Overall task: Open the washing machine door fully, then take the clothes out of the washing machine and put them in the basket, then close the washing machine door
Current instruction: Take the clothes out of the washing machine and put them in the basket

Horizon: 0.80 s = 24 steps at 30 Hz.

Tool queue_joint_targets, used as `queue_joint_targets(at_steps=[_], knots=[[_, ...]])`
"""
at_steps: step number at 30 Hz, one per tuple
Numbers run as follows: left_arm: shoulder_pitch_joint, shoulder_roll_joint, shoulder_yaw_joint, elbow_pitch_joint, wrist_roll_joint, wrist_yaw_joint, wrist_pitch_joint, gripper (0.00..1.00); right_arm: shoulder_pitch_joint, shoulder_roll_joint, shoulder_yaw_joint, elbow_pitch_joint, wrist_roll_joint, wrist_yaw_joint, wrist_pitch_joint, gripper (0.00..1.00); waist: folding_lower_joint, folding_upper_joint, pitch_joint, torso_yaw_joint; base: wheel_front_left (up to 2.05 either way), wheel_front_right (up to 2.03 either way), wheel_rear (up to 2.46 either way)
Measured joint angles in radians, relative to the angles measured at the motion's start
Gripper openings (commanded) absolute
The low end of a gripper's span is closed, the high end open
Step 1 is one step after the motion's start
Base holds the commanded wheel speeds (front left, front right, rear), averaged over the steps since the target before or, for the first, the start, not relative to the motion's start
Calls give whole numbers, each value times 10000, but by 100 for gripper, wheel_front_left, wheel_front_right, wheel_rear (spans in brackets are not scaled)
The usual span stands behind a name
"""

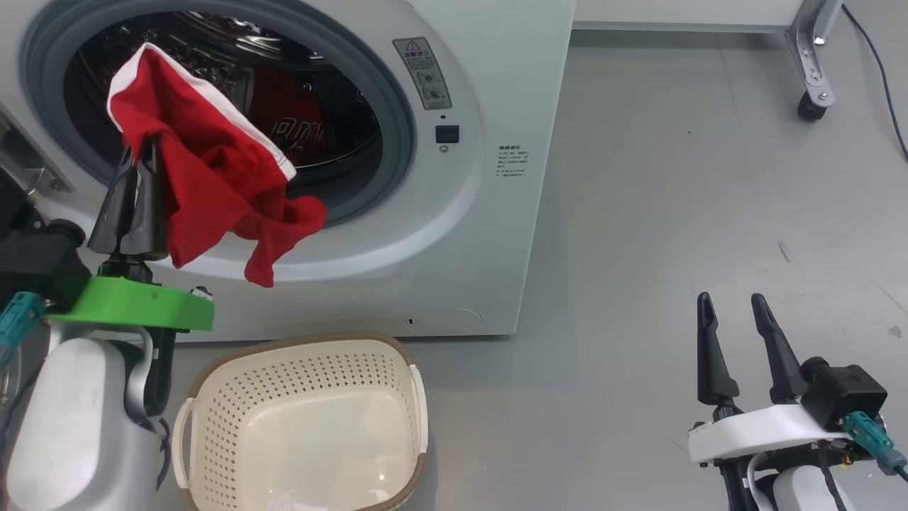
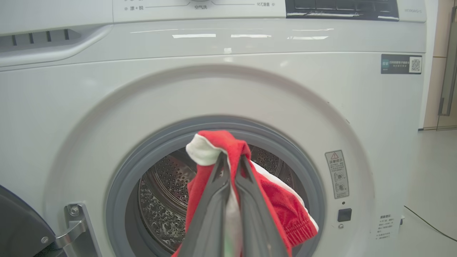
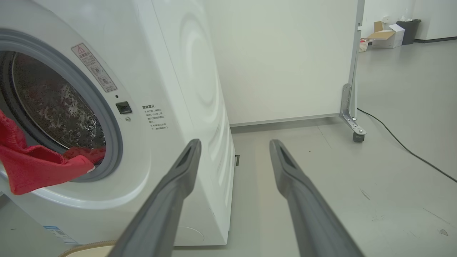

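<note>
Clothes [image 1: 213,177]: one red garment with a white band hangs at 10 o'clock in the head view, just in front of the washing machine [image 1: 496,85] opening. Your left pincer [image 1: 140,152] is clamped on a fold near the garment's top. Your right pincer [image 1: 734,301] sits at 4 o'clock above the floor [image 1: 638,213], fingers apart, holding nothing.

Risks, as judged:
- The grip takes only a small fold, so a fast swing may let the fabric slip.
- The lower tail hangs close to the gasket [image 1: 397,142] lip and may snag there.
- The basket [image 1: 305,345] lies at 6 o'clock, below and right of the cloth. Release early and the garment lands on the floor.

Containers:
- The basket holds no red fabric yet.
- The drum [image 1: 213,35] holds a second red garment [image 1: 298,128] with printed numerals.
</note>
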Motion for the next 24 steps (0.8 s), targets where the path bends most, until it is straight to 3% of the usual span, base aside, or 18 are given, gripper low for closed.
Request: queue_joint_targets(at_steps=[12, 24], knots=[[546, -115, 146, -1325, 12, -4, -46, 0, 60, 2, -42, -61, -2, 40, 0, 100, 1, 0, 37, 86, 0, 0, 0], [2062, -50, -807, -88, -105, -12, 360, 0, 57, 10, -35, -88, -63, 46, 0, 100, 0, 0, 286, 53, 0, 0, 0]])
